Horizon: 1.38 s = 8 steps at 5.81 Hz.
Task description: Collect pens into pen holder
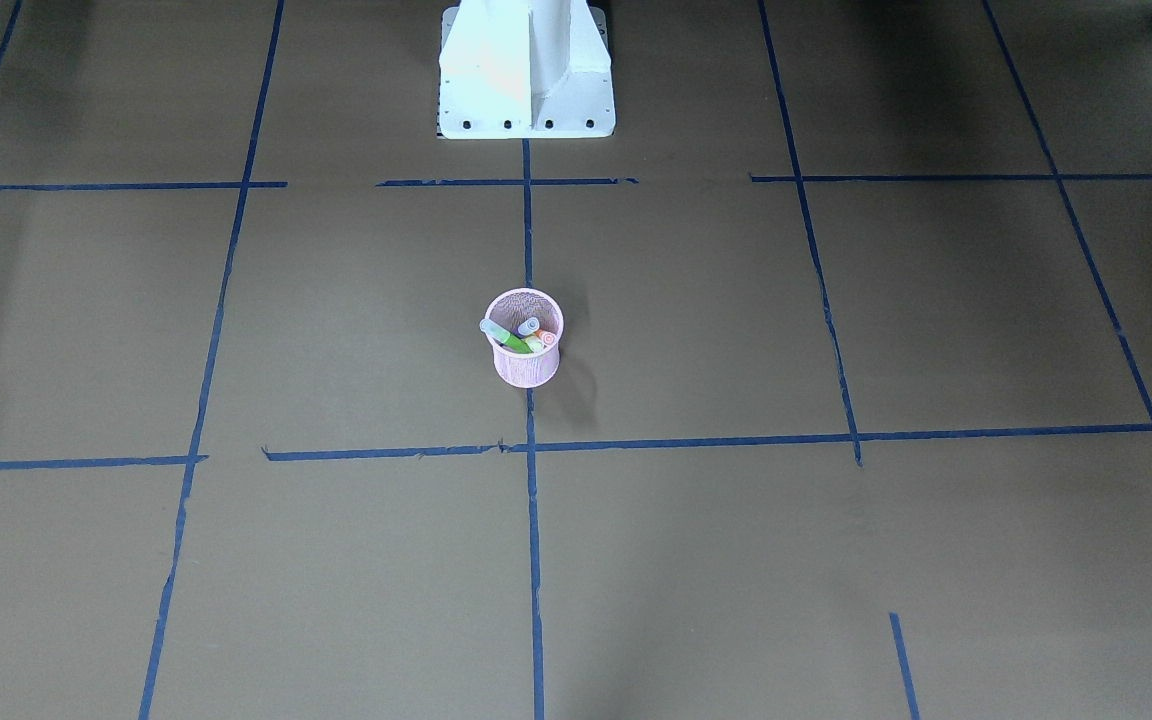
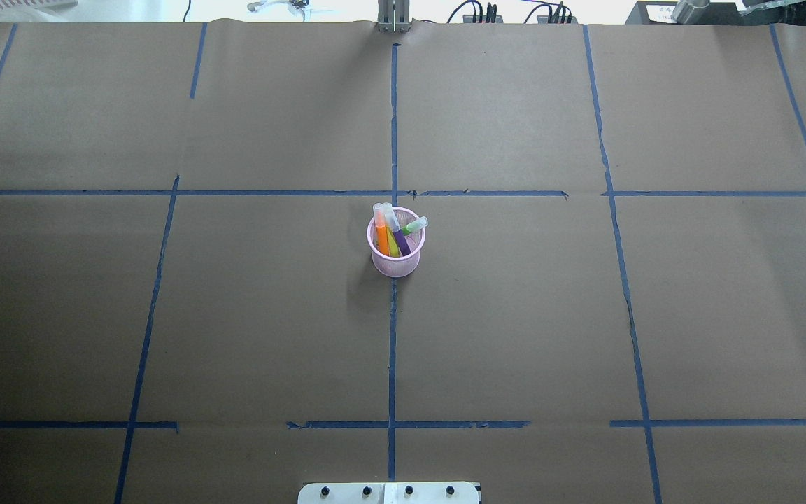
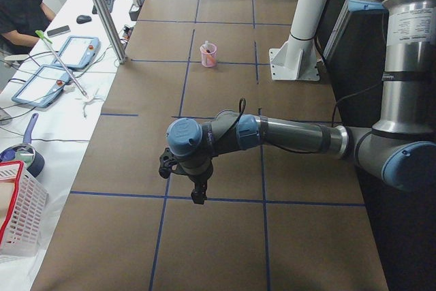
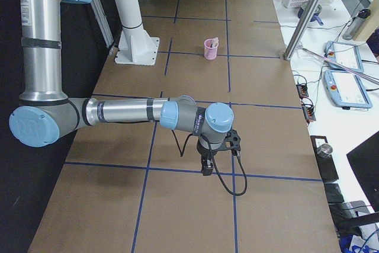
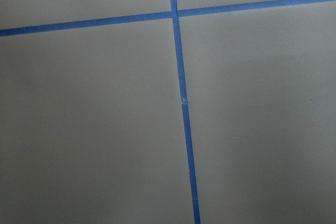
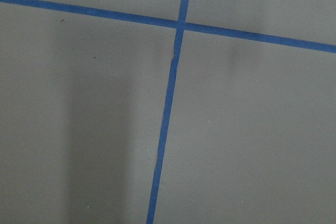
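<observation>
The pink mesh pen holder [image 2: 396, 257] stands upright near the middle of the brown paper-covered surface [image 2: 550, 315], right on the long blue tape line [image 2: 392, 350] that runs down the centre. The pens are inside it. An orange pen [image 2: 381, 238] and a purple pen [image 2: 402, 242] lean toward the far rim. A green pen [image 2: 415, 225] tilts out over the rim on the robot's right. A sliver of yellow between the orange and the purple is probably a fourth pen, though it is too small to be sure. Their pale caps stick up above the rim.

Both arms reach out well above the surface, each toward its own end and well apart from the holder. The left claw [image 3: 198, 197] points down from high above the surface, and the right claw [image 4: 206, 170] does the same at the other end. Each shows only in a side view, so I cannot tell whether either is released or clenched. The two wrist cameras show nothing but brown paper and crossing tape.

A white pedestal [image 1: 526, 75] stands at the robot's edge, in line with the holder. A person in a black top [image 3: 20, 5] sits at the white desk alongside.
</observation>
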Each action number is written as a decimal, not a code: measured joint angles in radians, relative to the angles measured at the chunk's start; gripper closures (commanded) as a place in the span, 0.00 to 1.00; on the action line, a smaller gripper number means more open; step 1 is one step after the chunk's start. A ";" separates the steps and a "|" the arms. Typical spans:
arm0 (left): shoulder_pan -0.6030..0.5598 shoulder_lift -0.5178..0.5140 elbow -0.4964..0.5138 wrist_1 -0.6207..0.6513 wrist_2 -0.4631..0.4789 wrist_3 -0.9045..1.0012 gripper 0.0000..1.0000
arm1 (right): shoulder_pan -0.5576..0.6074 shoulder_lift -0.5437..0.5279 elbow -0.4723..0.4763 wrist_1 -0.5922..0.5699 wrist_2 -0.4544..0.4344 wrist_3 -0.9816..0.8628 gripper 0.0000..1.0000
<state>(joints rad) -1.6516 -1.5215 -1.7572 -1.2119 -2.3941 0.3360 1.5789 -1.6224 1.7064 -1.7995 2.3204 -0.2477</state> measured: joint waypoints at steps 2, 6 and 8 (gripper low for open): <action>0.009 0.003 0.013 -0.024 0.000 -0.006 0.00 | -0.019 -0.013 0.000 0.005 0.002 0.001 0.00; 0.057 0.003 0.069 -0.109 -0.002 -0.006 0.00 | -0.041 -0.014 0.005 0.006 0.001 0.001 0.00; 0.060 0.002 0.066 -0.112 -0.002 -0.006 0.00 | -0.042 -0.018 0.008 0.009 0.000 0.000 0.00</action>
<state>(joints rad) -1.5916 -1.5194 -1.6911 -1.3243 -2.3961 0.3304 1.5371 -1.6408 1.7142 -1.7904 2.3203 -0.2473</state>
